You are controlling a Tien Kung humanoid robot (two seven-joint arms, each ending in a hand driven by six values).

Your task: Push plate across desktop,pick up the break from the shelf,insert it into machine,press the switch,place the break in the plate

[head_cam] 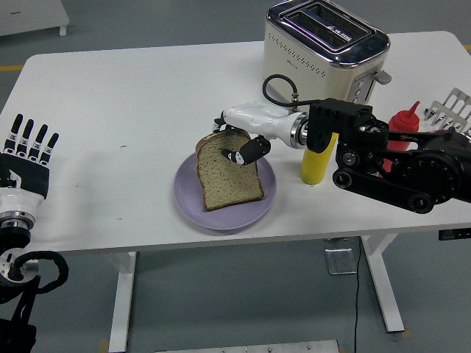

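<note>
white table [132,110] on white legs, filling most of the view, grey-green smooth floor [147,22] around it, yellow floor line at 9 o'clock, white furniture base at 11 o'clock, black cable hanging at 5 o'clock, even soft light
</note>
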